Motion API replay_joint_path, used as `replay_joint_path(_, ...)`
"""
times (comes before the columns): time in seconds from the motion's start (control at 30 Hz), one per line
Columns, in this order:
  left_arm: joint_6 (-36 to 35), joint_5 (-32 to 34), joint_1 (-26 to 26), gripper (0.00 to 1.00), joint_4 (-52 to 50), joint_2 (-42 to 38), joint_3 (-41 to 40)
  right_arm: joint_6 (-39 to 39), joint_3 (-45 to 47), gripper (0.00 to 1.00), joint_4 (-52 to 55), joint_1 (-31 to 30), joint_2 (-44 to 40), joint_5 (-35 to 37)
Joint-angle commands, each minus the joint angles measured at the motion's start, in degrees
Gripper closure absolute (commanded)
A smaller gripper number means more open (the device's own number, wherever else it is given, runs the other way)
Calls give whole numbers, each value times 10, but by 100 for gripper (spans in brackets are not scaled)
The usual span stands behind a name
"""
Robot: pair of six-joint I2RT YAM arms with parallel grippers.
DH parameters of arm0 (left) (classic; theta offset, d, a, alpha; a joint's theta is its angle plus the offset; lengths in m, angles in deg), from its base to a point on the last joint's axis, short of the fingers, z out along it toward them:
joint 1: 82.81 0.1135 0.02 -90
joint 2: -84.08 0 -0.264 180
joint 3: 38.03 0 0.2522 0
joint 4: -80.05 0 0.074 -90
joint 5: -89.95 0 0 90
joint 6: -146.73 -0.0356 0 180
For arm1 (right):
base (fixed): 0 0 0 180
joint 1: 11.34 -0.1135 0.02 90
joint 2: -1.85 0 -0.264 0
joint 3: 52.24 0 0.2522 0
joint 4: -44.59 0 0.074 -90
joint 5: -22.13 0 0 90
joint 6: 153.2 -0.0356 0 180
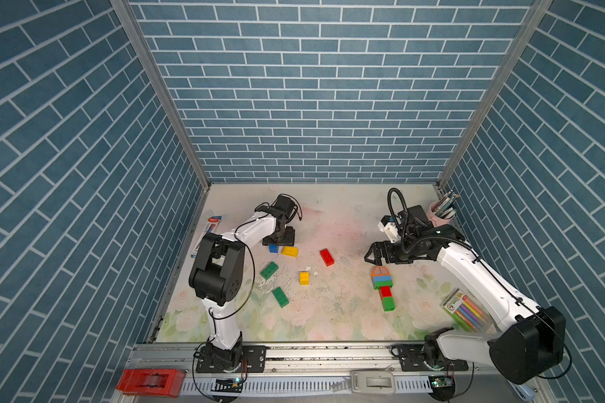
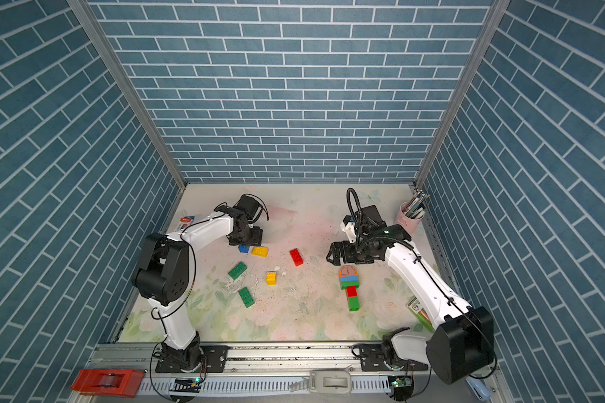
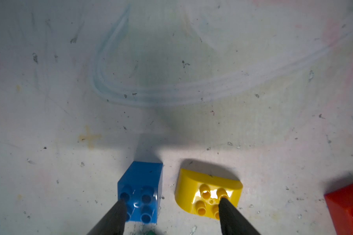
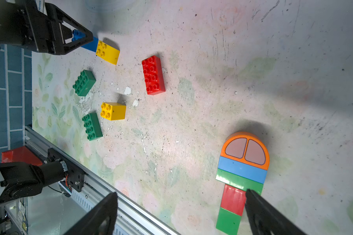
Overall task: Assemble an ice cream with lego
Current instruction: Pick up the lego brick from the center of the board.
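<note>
An assembled lego ice cream lies flat on the mat: an orange rounded top, then light blue, green, red and green bricks. My right gripper hovers open just behind it, with nothing between its fingers. My left gripper is open above a blue square brick and a yellow rounded brick. One fingertip overlaps each brick and neither is gripped. Loose on the mat are a red oblong brick, two green bricks and a yellow square brick.
A pack of coloured markers lies under the right arm. A pink cup of pens stands in the back right corner and a red and white box by the left wall. Along the front rail sit a red tape dispenser and a grey stapler.
</note>
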Motion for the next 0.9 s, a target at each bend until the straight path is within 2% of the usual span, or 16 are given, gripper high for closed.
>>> replay_joint_path(0.0,-17,1,18,28,-2,12,19,10,-9,2,-2,2,4,-13)
replay_joint_path(0.33,-19,-6,26,32,0,20,8,10,-16,3,-4,2,20,-17)
replay_joint_path(0.67,-10,-5,34,43,-16,41,7,11,-18,5,-1,2,22,-14)
replay_joint_path(0.87,-7,-5,34,54,-23,42,8,11,-17,5,-2,2,23,-14)
